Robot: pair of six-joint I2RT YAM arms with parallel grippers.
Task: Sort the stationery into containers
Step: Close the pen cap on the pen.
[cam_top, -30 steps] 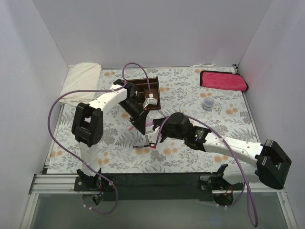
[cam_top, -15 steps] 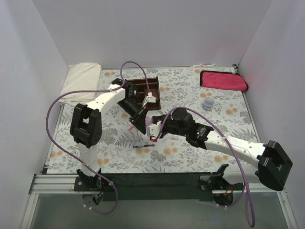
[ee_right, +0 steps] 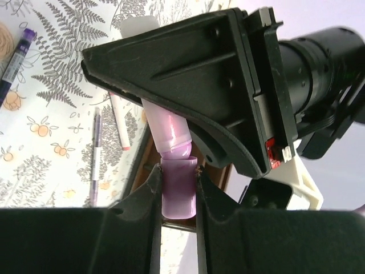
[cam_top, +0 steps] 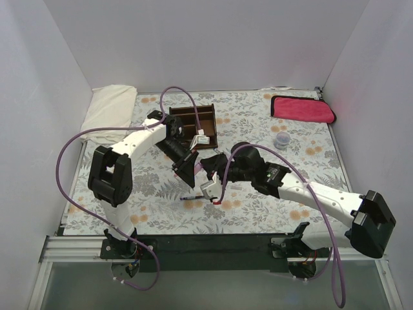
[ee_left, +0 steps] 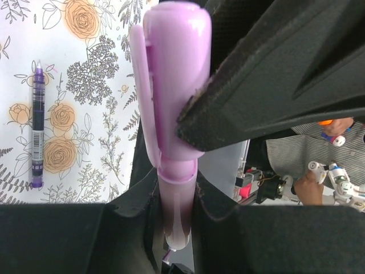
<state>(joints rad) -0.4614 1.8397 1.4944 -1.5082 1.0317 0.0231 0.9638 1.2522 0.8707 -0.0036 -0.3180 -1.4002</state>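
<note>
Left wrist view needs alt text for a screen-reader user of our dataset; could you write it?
A lilac marker runs vertically through the close-up, its lower end pinched by the left end effector and its upper part clamped by the black right end effector. At left, a purple pen lies on the floral tablecloth.

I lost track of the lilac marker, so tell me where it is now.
The lilac marker is in the air at the centre of the top view, gripped by the left gripper and the right gripper together, just nearside of the wooden organizer.
</note>
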